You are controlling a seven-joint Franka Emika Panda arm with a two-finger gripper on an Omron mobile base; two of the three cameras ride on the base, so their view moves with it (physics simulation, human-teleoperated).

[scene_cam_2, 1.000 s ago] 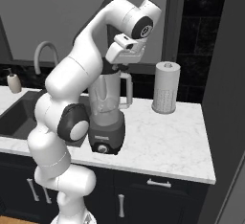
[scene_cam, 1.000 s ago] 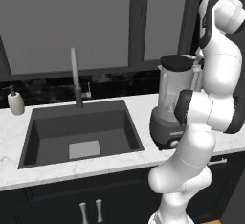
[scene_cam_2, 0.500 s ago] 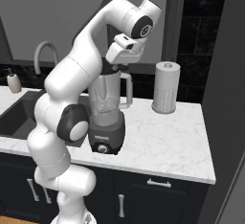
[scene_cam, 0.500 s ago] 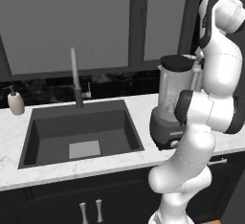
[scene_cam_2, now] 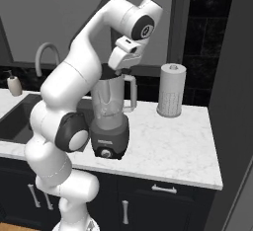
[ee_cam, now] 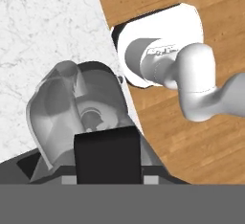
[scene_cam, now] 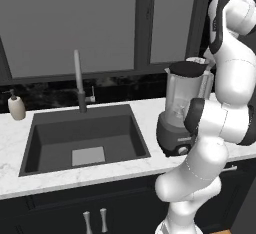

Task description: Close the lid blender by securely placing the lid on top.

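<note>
The blender (scene_cam: pixel 181 113) stands on the white marble surface (scene_cam_2: pixel 168 146), just right of the dark sink (scene_cam: pixel 85 138), its clear greyish jar upright on the round dark base with the knob facing the near edge. Looking down from the hand, the jar (ee_cam: pixel 76 108) appears open at the top, and nothing but the blade hub shows at its bottom. The sink basin holds only a pale square at its floor, which may be the drain. A small beige soap bottle (scene_cam: pixel 16 107) sits at the far left of the surface, and a white round-topped cylinder (scene_cam_2: pixel 171 91) stands to the right of the blender, well apart from it, against the dark wall.

The lid (scene_cam: pixel 189 68) is a black disc at the jar's mouth, seen from the left as a dark cap across the rim; from the hand a black slab (ee_cam: pixel 107 153) sits right between the fingers (scene_cam_2: pixel 124 69), directly over the jar. The fingers hang just above the blender's top, pointing down. They seem to be holding the lid, but I cannot tell for sure how wide they stand, since the lid and the hand hide the tips.
</note>
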